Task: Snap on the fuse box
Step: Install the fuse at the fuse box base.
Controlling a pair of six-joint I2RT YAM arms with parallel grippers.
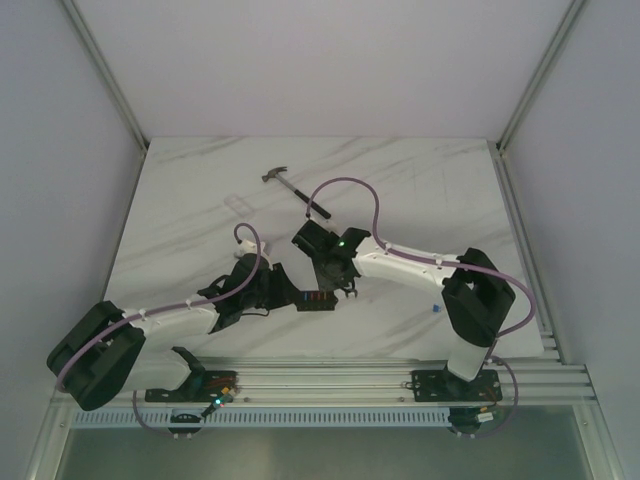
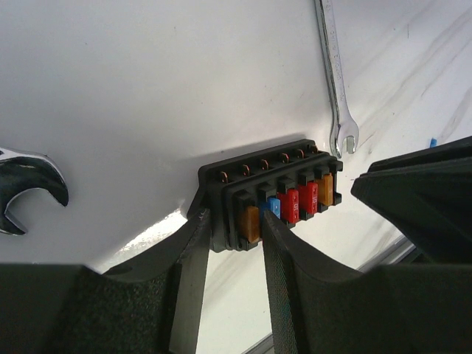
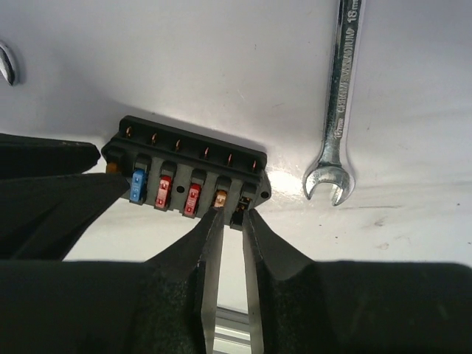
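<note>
Fuse box: flat on table, between the arms; left gripper clamped across one end; right gripper narrowly parted at opposite end, grip cannot tell; wrench nearby.

The fuse box is moulded in matt black plastic, and its fuses are seen in red, orange and blue plastic with a slight gloss. Small copper-coloured metal contacts are shown along its back row. The surface is finished smooth and white with grey marble veining. The wrench is made of bright polished metal with stamped lettering. The fingers of the left claw are formed in matt black, finely ribbed on the inner face.
</note>
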